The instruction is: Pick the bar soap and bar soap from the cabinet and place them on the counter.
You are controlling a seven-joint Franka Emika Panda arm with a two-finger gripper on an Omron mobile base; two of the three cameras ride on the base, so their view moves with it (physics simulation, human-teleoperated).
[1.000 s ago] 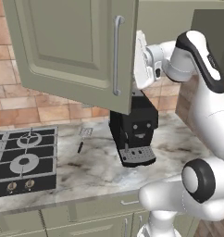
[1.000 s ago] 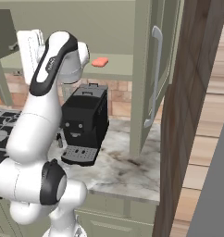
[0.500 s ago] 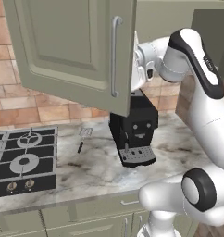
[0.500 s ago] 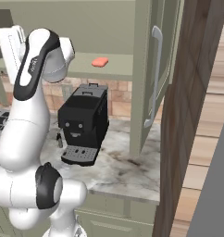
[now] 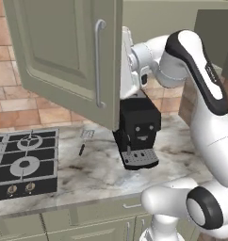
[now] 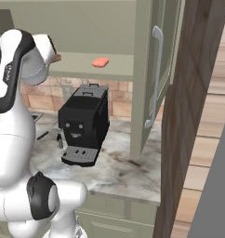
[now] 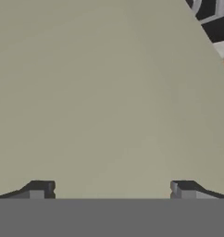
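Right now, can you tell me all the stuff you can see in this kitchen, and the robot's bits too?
bar soap: two, one coral-red and one brownish-pink partly hidden behind the arm, lying on the open cabinet's shelf, above the coffee machine.
cabinet: one, sage-green, on the wall, doors swung open, long silver handles.
counter: one, beige-grey marbled stone, under the cabinet.
coffee machine: one, black, standing on the counter below the cabinet.
gas hob: one, black, set in the counter at the left.
small utensil: one, dark handle with a silvery head, lying on the counter between hob and coffee machine.
brick wall: reddish-brown tiles behind the counter.
robot arm: one, white with dark joints, reaching up to the cabinet.
claw: one, dark tips wide open, nothing in it, facing a plain green surface.
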